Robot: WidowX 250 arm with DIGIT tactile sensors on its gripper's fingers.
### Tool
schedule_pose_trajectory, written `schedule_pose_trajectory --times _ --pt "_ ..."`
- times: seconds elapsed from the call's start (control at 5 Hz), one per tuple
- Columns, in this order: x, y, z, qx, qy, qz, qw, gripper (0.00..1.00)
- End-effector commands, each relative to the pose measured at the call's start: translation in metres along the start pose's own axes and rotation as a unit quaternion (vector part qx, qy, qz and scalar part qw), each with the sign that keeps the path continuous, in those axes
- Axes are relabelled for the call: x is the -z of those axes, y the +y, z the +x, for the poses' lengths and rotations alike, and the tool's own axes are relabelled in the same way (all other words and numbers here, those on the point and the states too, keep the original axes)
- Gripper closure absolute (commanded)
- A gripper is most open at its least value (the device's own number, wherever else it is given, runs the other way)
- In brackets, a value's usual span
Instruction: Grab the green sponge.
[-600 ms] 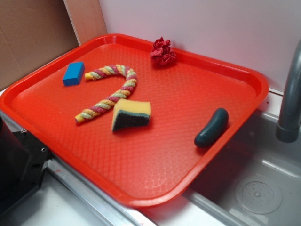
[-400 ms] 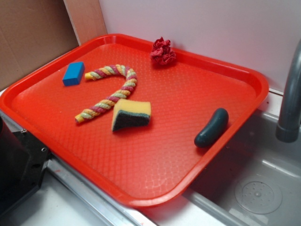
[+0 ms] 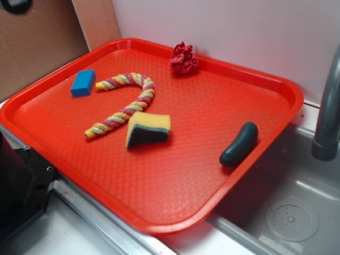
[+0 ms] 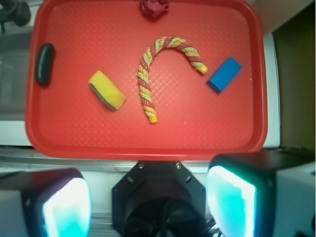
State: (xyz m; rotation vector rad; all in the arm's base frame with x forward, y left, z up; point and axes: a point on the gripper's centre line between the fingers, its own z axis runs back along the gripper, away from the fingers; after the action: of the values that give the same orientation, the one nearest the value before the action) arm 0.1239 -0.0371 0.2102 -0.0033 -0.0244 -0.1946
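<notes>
The green sponge (image 3: 149,129) lies near the middle of the red tray (image 3: 186,164), its yellow foam up and its dark green layer facing the front. From the wrist view the green sponge (image 4: 106,90) sits left of centre on the tray (image 4: 197,123), far ahead of my gripper (image 4: 148,201). The gripper is open, its two glowing pads (image 4: 66,207) wide apart with nothing between them, high above the tray's near edge. In the exterior view only a dark bit of the arm (image 3: 16,5) shows at the top left corner.
On the tray also lie a striped rope (image 3: 143,98), a blue block (image 3: 83,83), a crumpled red cloth (image 3: 184,58) and a dark green cucumber shape (image 3: 239,144). A grey faucet (image 3: 326,117) and sink (image 3: 292,212) are at the right. The black robot base (image 3: 21,180) is at the front left.
A dark part of the arm has come into the exterior view's top left corner. Nothing on the tray has moved.
</notes>
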Motion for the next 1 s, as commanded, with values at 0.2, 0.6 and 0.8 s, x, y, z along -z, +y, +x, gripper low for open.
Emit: schedule_pose_trajectory --times 0.2,0.6,0.8 --pt "0.058 -0.025 0.023 0.190 0.021 0.046 0.980 0.00" --pt "0.106 -0.008 0.037 0.130 -0.007 0.042 0.991 0.00" --pt "0.115 -0.007 0.041 0.094 -0.009 0.054 0.994 0.00"
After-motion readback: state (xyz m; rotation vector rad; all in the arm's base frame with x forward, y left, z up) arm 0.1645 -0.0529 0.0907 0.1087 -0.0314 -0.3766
